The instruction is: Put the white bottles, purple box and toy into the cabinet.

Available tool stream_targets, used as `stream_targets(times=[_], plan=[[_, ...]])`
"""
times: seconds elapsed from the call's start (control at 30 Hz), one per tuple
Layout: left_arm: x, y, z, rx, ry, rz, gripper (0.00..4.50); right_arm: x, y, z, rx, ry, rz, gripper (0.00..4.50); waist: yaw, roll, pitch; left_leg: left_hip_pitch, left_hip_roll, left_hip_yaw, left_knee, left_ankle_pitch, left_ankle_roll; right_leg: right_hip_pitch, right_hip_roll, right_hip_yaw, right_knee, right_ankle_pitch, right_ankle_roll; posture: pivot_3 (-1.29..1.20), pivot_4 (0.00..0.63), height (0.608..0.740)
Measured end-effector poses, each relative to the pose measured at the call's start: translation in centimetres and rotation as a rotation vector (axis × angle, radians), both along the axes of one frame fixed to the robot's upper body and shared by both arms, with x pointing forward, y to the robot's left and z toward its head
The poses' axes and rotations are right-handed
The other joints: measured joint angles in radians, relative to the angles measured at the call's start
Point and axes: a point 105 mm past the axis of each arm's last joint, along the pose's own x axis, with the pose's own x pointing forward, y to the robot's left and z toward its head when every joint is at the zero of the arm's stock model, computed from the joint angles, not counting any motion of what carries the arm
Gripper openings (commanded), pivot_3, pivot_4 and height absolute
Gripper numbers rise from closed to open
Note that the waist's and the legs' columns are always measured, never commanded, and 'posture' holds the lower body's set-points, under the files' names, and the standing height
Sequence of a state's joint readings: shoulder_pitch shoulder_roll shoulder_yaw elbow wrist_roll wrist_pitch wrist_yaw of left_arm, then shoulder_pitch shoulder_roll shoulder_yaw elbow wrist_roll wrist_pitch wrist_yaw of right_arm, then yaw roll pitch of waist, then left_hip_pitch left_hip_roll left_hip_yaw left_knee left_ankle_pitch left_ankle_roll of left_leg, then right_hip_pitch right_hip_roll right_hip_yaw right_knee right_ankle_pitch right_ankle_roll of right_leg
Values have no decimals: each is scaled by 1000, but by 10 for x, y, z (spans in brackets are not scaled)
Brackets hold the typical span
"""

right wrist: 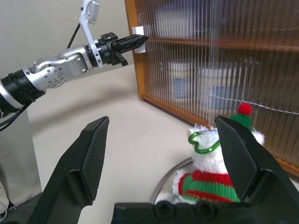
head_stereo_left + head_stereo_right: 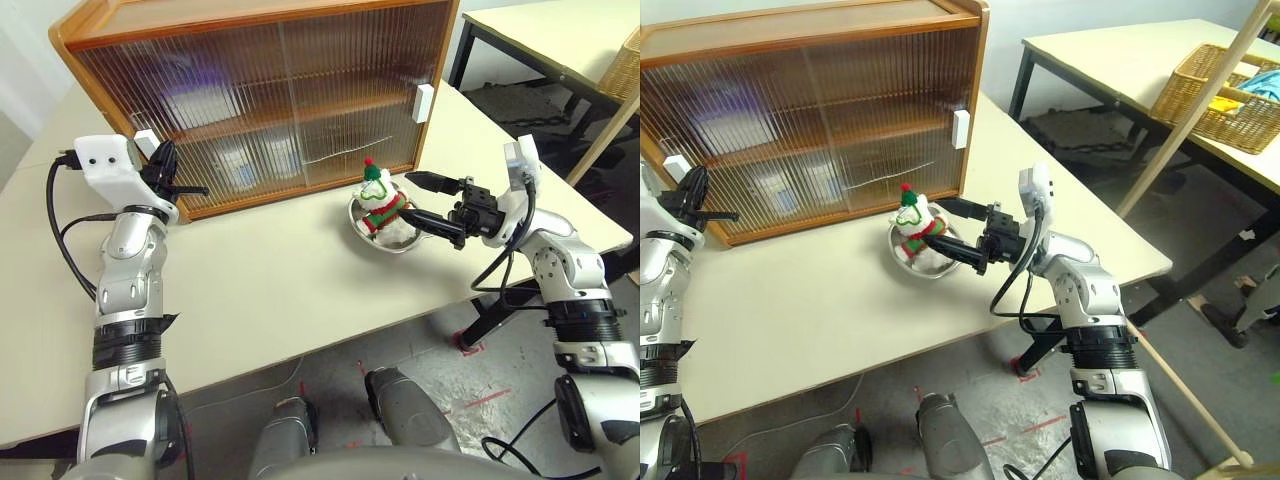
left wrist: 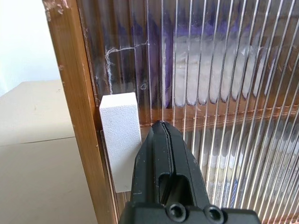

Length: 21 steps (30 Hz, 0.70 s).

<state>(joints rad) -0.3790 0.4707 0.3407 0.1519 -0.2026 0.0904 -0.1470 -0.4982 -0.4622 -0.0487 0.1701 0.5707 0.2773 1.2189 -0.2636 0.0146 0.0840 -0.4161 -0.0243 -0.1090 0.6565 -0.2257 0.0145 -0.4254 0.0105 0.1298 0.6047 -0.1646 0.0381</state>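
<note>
Left eye view: toy (image 2: 383,203) in steel bowl (image 2: 372,228) on bench (image 2: 260,290), outside cabinet (image 2: 270,95). Left gripper (image 3: 163,154) fingers together beside white handle (image 3: 120,135); right gripper (image 2: 428,203) fingers apart beside toy. Purple and white shapes behind closed doors, likely box and bottles.

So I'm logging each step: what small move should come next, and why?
Probably back the left tool off the door handle and open its fingers. The right tool's fingers are already open beside the toy, while the shut left tool sits by the cabinet door's handle.
</note>
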Motion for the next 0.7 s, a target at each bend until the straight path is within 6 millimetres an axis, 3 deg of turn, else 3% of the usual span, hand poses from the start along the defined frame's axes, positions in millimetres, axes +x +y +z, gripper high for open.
stream_targets(times=[0.2,0.47,0.57,0.63,0.7], plan=[[-9,6,-1,-9,-4,9,31,0,-1,0,-3,-2,0,4500,-6,0,0,3,4,0,0,-1,-3,0,9,-2,0,0,-1,-246,78,740],[-16,-28,-9,-88,5,-303,2630,4,-4,-2,3,12,-18,4500,8,0,0,-2,4,-3,3,-2,-4,-1,6,2,-1,2,-4,-250,79,740],[-30,-40,-20,-77,56,-467,3776,15,-10,-1,-24,13,-78,4500,11,0,-1,-3,4,-8,3,-2,-5,-3,5,0,-1,6,-11,-252,80,740],[-41,-42,-25,-76,84,-552,4487,25,-17,-4,-42,27,-148,4099,13,0,-1,-4,4,-12,2,-2,-4,-4,6,-2,-2,7,-16,-252,80,740],[-53,-46,-24,-70,90,-643,4500,37,-26,-7,-62,36,-231,3466,16,0,-1,-5,5,-14,0,-2,-3,-6,7,-4,-1,5,-19,-252,81,740]])
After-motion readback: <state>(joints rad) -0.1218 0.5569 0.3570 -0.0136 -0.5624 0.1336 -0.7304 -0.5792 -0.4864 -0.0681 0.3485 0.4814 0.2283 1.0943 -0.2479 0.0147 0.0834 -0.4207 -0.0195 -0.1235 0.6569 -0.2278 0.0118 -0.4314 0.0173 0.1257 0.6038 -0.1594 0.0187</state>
